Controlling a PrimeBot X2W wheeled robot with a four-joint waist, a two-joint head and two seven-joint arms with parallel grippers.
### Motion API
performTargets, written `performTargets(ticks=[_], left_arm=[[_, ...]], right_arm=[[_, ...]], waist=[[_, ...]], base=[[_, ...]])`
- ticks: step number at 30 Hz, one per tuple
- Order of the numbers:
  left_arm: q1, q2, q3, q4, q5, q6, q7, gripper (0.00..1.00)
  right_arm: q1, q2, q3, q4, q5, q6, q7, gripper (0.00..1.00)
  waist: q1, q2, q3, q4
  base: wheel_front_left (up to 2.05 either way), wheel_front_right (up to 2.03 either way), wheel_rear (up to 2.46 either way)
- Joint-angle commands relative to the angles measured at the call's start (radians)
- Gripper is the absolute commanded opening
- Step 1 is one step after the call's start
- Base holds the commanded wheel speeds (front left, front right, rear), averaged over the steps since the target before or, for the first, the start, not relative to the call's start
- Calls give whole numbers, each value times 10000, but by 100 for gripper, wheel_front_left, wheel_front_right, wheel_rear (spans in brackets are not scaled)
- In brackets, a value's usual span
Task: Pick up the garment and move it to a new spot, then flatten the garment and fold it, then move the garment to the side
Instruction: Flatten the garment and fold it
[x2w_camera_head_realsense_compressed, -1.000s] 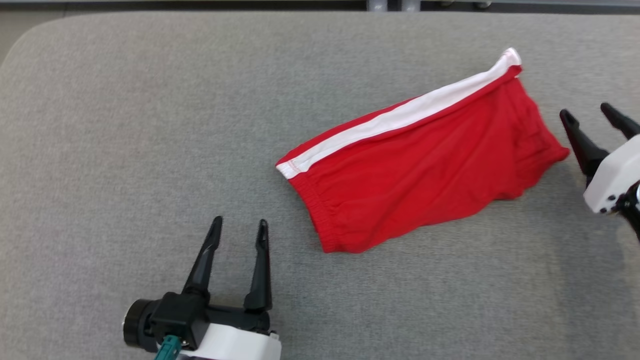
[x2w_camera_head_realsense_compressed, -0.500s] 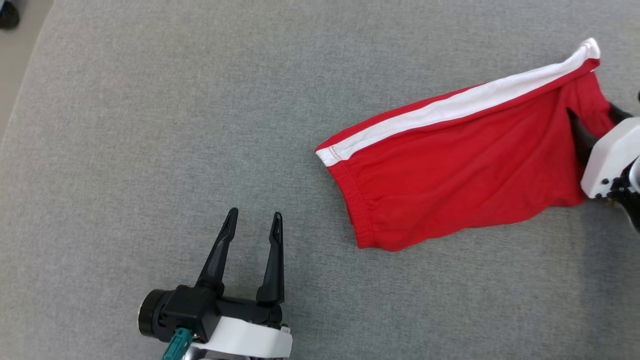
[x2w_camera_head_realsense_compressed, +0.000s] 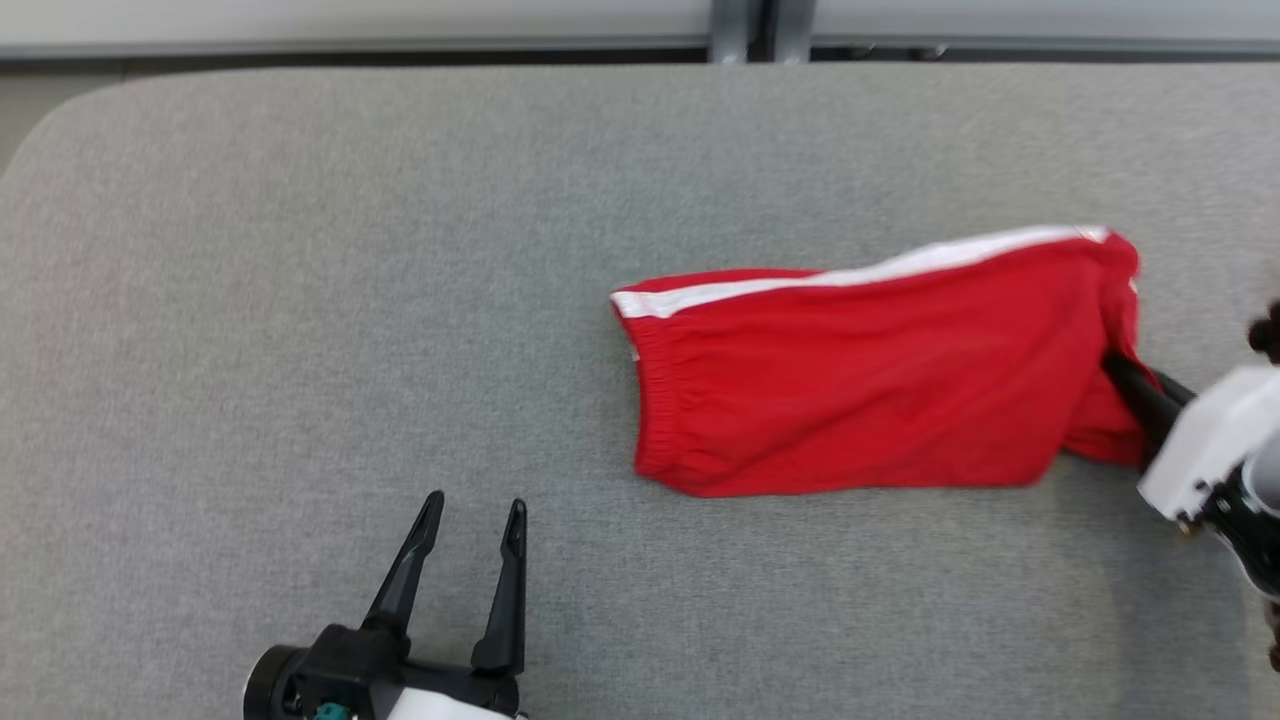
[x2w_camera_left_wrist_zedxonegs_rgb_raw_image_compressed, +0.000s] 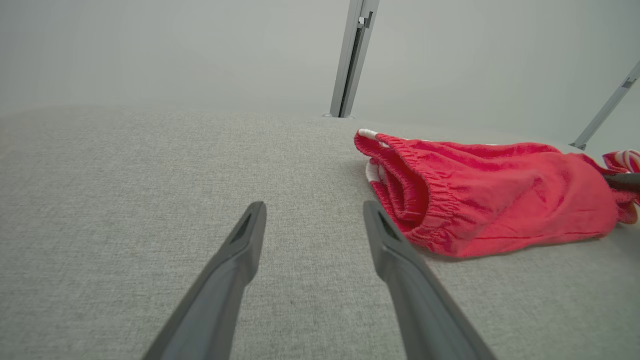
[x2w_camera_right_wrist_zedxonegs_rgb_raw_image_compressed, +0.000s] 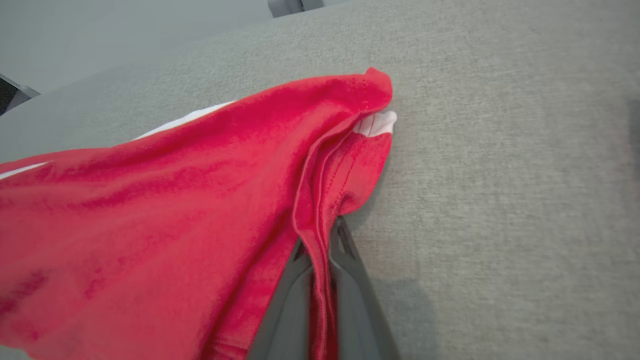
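The shorts (x2w_camera_head_realsense_compressed: 860, 390) are red, with a white stripe (x2w_camera_head_realsense_compressed: 860, 275) along the edge farthest from the left claw (x2w_camera_head_realsense_compressed: 476, 501). Both claws have black fingers (x2w_camera_head_realsense_compressed: 505, 590); the right claw (x2w_camera_head_realsense_compressed: 1130, 385) has a white body. The table (x2w_camera_head_realsense_compressed: 300, 300) is plain grey.

No writing, label, brand, number or sign can be read in any of the views. Neither the red fabric shorts with a white side stripe (x2w_camera_head_realsense_compressed: 870, 390) nor the grey woven tabletop (x2w_camera_head_realsense_compressed: 300, 300) shows any legible marking.
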Motion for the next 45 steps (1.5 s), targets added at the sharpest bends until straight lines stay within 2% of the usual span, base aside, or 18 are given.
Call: performTargets(ticks=[1, 6, 9, 13, 17, 20, 22, 28, 34, 35, 36, 38, 42, 45], left_arm=[[119, 48, 101, 34, 50, -101, -43, 100], [426, 11, 311, 131, 95, -298, -43, 100], [550, -12, 241, 168, 33, -365, -43, 100], [596, -28, 41, 239, -52, -412, -43, 100], [614, -31, -203, 242, -298, -278, -43, 100], [477, -32, -358, 283, -381, -261, -43, 100], [320, -33, -499, 361, -441, -308, -43, 100], [74, -28, -659, 479, -592, -218, -43, 100], [79, -33, -562, 568, -573, -222, -43, 100], [104, -30, -530, 586, -568, -214, -43, 100], [132, -30, -499, 604, -562, -206, -43, 100], [186, -33, -435, 636, -556, -201, -43, 100], [268, -31, -306, 713, -517, -263, -43, 100], [360, -26, -124, 775, -455, -315, -43, 100]], right_arm=[[237, -130, -142, 28, 80, -2, -74, 0], [711, -180, -706, 193, 394, -1, -420, 0], [678, -310, -842, -139, 351, -1, -676, 0], [595, -474, -573, -1339, 308, 1, -741, 0], [534, -426, 171, -2945, 227, -1, -237, 0], [259, 42, 1029, -3701, 65, -1, 363, 0], [102, 447, 1507, -3738, -83, -1, 681, 0], [85, 1406, 2461, -3058, -629, 1, 1127, 0], [195, 2179, 2792, -2254, -971, 1, 802, 2], [206, 2277, 2799, -2154, -998, 1, 721, 13], [202, 2385, 2836, -2081, -1020, 1, 622, 37], [244, 2571, 2887, -1970, -947, 1, 393, 100], [376, 2777, 2942, -2081, -890, 1, -490, 100], [772, 2658, 3096, -2528, -745, 1, -1315, 100]], waist=[[0, 0, -343, -265], [0, 0, -534, -284], [0, 0, -597, -224], [0, 0, -710, -77], [0, 0, -771, 86], [0, 0, -722, 222], [0, 0, -683, 421], [0, 0, -605, 978], [0, 0, -593, 1184], [0, 0, -612, 1168], [0, 0, -634, 1140], [0, 0, -713, 1035], [0, 0, -949, 735], [0, 0, -1260, 458]], base=[[0, 0, 0], [0, 0, 0], [0, 0, 0], [0, 0, 0], [0, 0, 0], [0, 0, 0], [0, 0, 0], [0, 0, 0], [0, 0, 0], [0, 0, 0], [0, 0, 0], [0, 0, 0], [0, 0, 0], [0, 0, 0]])
